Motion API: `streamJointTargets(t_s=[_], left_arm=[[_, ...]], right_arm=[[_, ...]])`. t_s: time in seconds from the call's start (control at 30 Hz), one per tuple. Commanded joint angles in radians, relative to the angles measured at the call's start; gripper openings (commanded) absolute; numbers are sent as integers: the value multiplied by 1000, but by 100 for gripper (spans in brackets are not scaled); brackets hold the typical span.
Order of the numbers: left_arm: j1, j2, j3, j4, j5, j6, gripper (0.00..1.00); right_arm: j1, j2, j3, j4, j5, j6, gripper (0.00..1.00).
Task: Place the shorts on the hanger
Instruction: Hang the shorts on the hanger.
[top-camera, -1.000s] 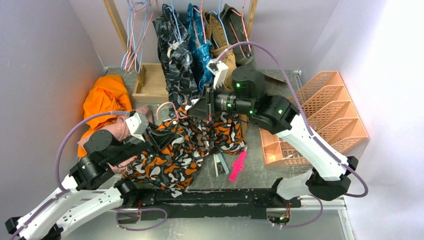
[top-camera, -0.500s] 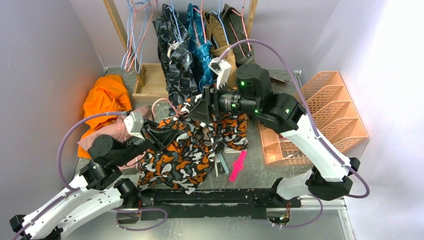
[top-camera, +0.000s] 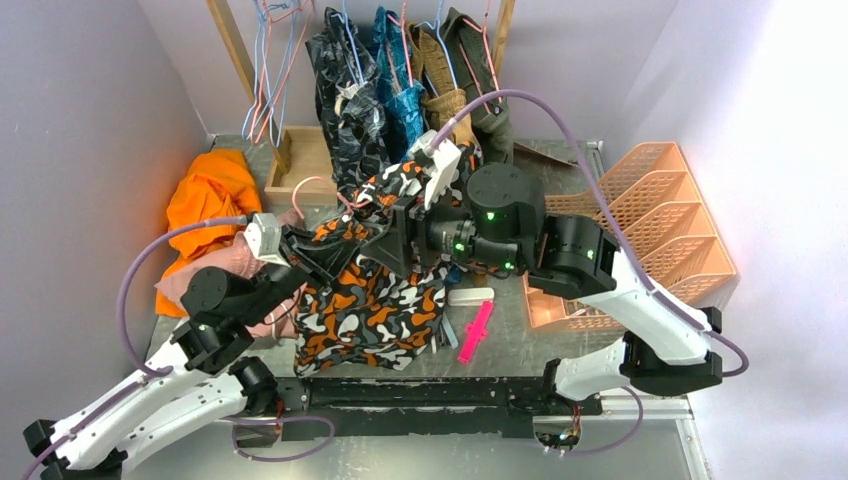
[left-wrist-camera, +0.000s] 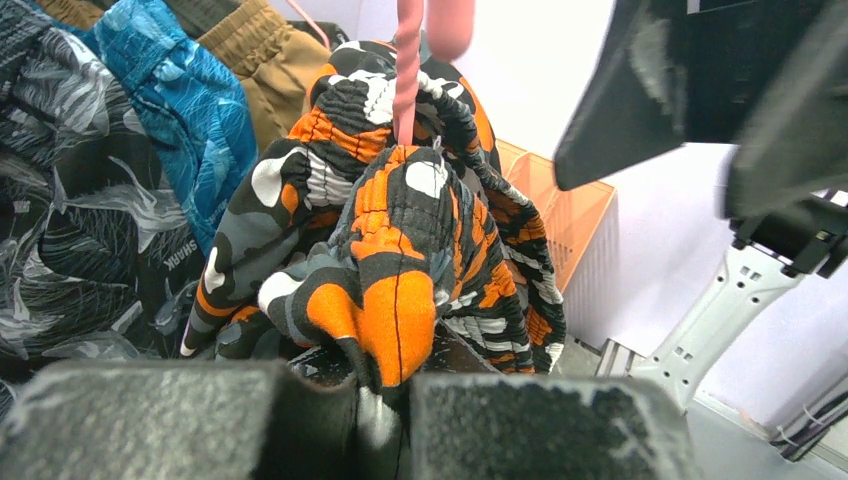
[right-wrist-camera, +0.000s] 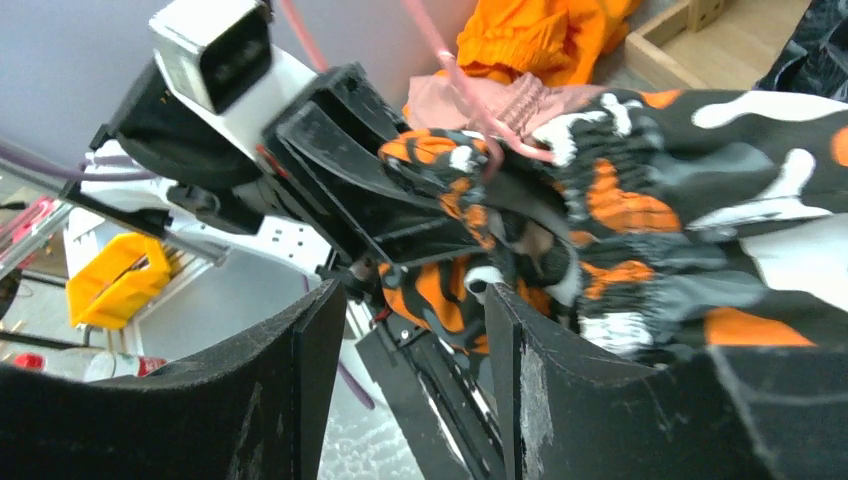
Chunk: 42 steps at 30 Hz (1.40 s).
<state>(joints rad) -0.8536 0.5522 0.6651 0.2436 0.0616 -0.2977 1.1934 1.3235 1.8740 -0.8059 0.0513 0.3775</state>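
The orange, black, white and grey camo shorts (top-camera: 368, 312) hang bunched between my two grippers, above the table's middle. My left gripper (top-camera: 322, 256) is shut on a fold of the shorts' waistband (left-wrist-camera: 392, 310). The pink wire hanger (top-camera: 318, 186) runs into the waistband; its wire shows in the left wrist view (left-wrist-camera: 406, 75) and in the right wrist view (right-wrist-camera: 455, 70). My right gripper (top-camera: 392, 243) is open, right beside the left one. In its own view its jaws (right-wrist-camera: 408, 370) stand apart, with the shorts (right-wrist-camera: 640, 200) draped past the right finger and nothing clamped.
Clothes on hangers (top-camera: 390, 90) and light-blue wire hangers (top-camera: 268, 60) crowd the rack behind. An orange garment (top-camera: 212, 192), pink shorts (top-camera: 236, 262) and a wooden box (top-camera: 300, 160) lie at left. An orange plastic organiser (top-camera: 650, 225) stands at right, a pink clip (top-camera: 475, 332) in front.
The left gripper has carried the shorts up and back; the fabric has left the table and now hangs down. The right gripper has risen a little.
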Motion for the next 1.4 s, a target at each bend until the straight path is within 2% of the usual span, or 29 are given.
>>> streamJointTargets(t_s=[0.0,0.3,0.9,1.0,1.17,1.37], left_arm=[[2,30,24,123,-71,8,7],[3,33,4,151,-113,19,7],[2,60,27,94,-91,22,7],[2,56,36,62,-75,25,7],[2,9,76,-119,-18,60,7],[4,-57,161,-365,221,104,7]], right_arm=[[70,38,33,87,223,-11,57],[81,21,-13,157,394,20,59],[90,147,-18,207,501,79,61],[91,136,-3,217,451,31,61],[90,23,-33,210,229,-127,61],[90,-128,-99,78,115,-278,59]])
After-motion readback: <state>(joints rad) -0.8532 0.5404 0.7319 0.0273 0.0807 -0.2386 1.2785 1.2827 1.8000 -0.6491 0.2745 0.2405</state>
